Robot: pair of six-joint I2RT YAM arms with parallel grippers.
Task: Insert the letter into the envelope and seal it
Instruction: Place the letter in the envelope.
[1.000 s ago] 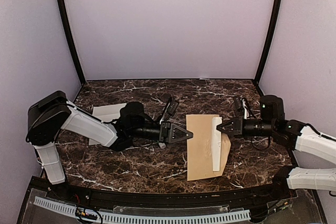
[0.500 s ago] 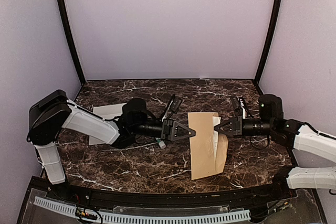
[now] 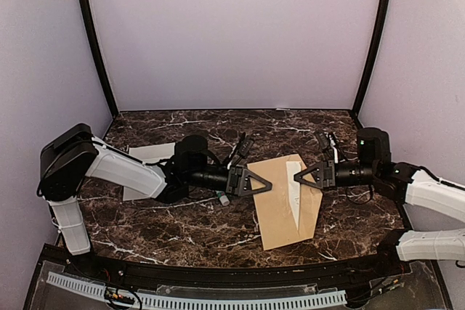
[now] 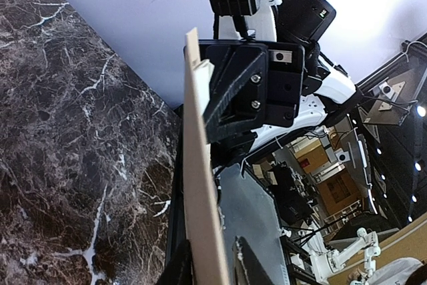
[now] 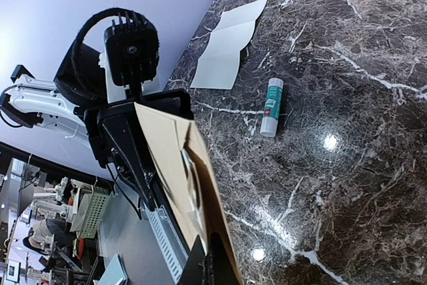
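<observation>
- The left gripper reaches in sideways from the left. Its jaws stand slightly apart, straddling the left edge of the envelope. In the left wrist view there is a sliver of gap beside one of its fingers, so the hold looks loose rather than clamped.
- The right gripper faces it from the right. Its jaws are closed on the envelope's opposite edge, near a pale strip that runs along the flap side.
- The envelope spans the space between the two grippers, tilted, and its held end is raised off the table.
- The letter is not in the envelope. It lies flat on the table behind the left arm, well apart from the envelope.
- A glue stick lies on its side just below the left gripper.
- Judgement: the step in hand looks like readying the envelope for loading.
  - The right jaws should hold firm while the left ones let go cleanly, without dragging the paper.
  - The mouth should end up facing the letter, with the flap clear of it.
- Materials:
  - The envelope is stiff tan kraft paper, thin and straight when seen edge-on.
  - The letter is thin white paper, creased into panels, and likely to bend if pushed.
  - The table is dark, glossy marble with white veins, so paper may slide on it.
</observation>
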